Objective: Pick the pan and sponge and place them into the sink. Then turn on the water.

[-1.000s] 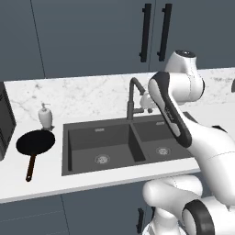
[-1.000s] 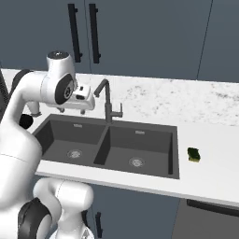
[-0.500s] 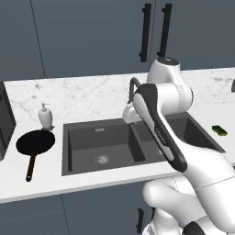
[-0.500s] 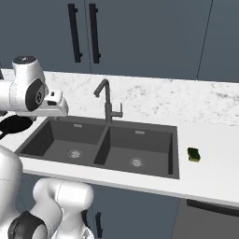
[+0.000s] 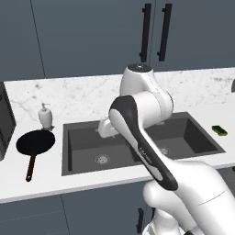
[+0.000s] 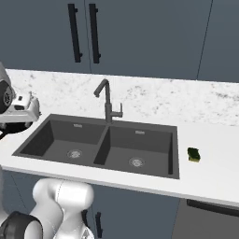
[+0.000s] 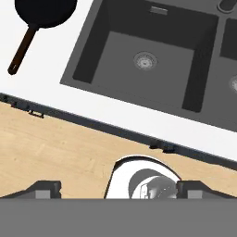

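The black pan (image 5: 36, 142) lies on the white counter left of the sink (image 5: 82, 133), its handle pointing toward the counter's front edge. In the hand view, the pan (image 7: 45, 9) sits at the top left and the sink's left basin (image 7: 115, 55) lies at the top centre. My gripper (image 5: 105, 129) hovers in front of the left basin, open, with nothing between its widely spread fingertips (image 7: 44, 187). It also appears at the left edge of the right base view, gripper (image 6: 22, 111). The yellow-green sponge (image 6: 193, 154) rests on the counter right of the sink (image 6: 56, 135). The dark tap (image 6: 108, 100) stands behind the divider; no water runs.
A white soap dispenser (image 5: 45, 115) stands behind the pan. A dark appliance (image 5: 5, 119) sits at the far left of the counter. Dark cabinets with black handles (image 6: 83, 32) rise behind the counter. Wooden floor (image 7: 55, 148) lies in front of it.
My arm has swung left from beside the tap, across the sink, to in front of the left basin. The jaws stayed open. Pan and sponge have not moved.
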You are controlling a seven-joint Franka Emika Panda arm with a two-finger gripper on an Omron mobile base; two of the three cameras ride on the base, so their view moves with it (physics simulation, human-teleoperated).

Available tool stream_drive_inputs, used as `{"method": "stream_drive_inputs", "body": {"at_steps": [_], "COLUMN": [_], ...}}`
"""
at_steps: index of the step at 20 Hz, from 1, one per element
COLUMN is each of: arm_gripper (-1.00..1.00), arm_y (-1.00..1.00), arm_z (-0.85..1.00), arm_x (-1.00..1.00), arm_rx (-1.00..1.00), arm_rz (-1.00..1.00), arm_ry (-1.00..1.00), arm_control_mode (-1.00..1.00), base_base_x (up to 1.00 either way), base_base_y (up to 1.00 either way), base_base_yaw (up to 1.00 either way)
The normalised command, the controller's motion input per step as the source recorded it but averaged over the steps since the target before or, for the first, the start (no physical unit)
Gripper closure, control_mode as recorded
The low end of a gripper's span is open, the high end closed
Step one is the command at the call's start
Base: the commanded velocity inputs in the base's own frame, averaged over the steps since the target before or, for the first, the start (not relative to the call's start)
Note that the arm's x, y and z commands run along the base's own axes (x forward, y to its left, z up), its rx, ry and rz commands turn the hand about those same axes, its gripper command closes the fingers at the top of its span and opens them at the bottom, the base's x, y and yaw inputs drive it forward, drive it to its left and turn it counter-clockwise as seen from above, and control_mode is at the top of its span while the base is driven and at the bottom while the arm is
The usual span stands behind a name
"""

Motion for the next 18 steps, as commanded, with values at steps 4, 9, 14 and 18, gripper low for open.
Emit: {"method": "stream_drive_inputs", "body": {"at_steps": [4,9,14,18], "arm_gripper": [-1.0,-1.0,-1.0,-1.0], "arm_y": [0.84,0.91,0.8,0.69], "arm_z": [-0.07,-0.11,-0.21,-0.38], "arm_x": [-0.18,-0.11,-0.02,0.09], "arm_rx": [0.0,-0.02,-0.07,-0.1], "arm_rz": [0.0,0.0,0.0,0.0], "arm_ry": [0.06,0.02,0.01,0.01], "arm_control_mode": [-1.0,-1.0,-1.0,-1.0], "base_base_x": [0.0,0.0,0.0,0.0], "base_base_y": [0.0,0.0,0.0,0.0], "base_base_yaw": [0.0,0.0,0.0,0.0]}}
